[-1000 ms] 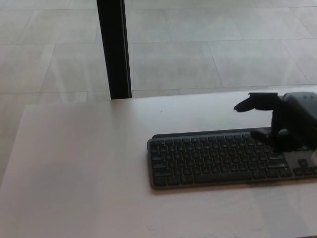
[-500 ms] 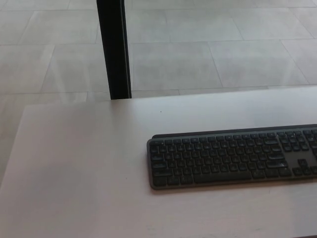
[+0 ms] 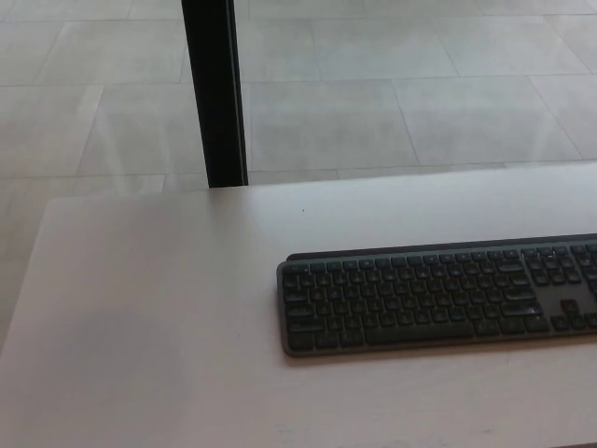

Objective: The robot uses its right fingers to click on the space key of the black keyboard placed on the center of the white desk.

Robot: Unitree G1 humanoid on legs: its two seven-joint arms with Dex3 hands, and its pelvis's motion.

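Note:
A black keyboard [image 3: 434, 297] lies flat on the white desk [image 3: 159, 317], stretching from the middle to the right edge of the head view, where its end is cut off. Its long space key [image 3: 406, 332] sits in the front row, with nothing on it. No part of either hand or arm shows in this view.
A black vertical post [image 3: 215, 91] stands behind the desk's far edge at the left of centre. Beyond the desk lies a grey tiled floor [image 3: 392, 103]. The desk's left edge runs down the picture's left side.
One second ago my right hand hovered over the keyboard's right end. It left the picture to the right by half a second ago and has stayed out. The keyboard has not moved.

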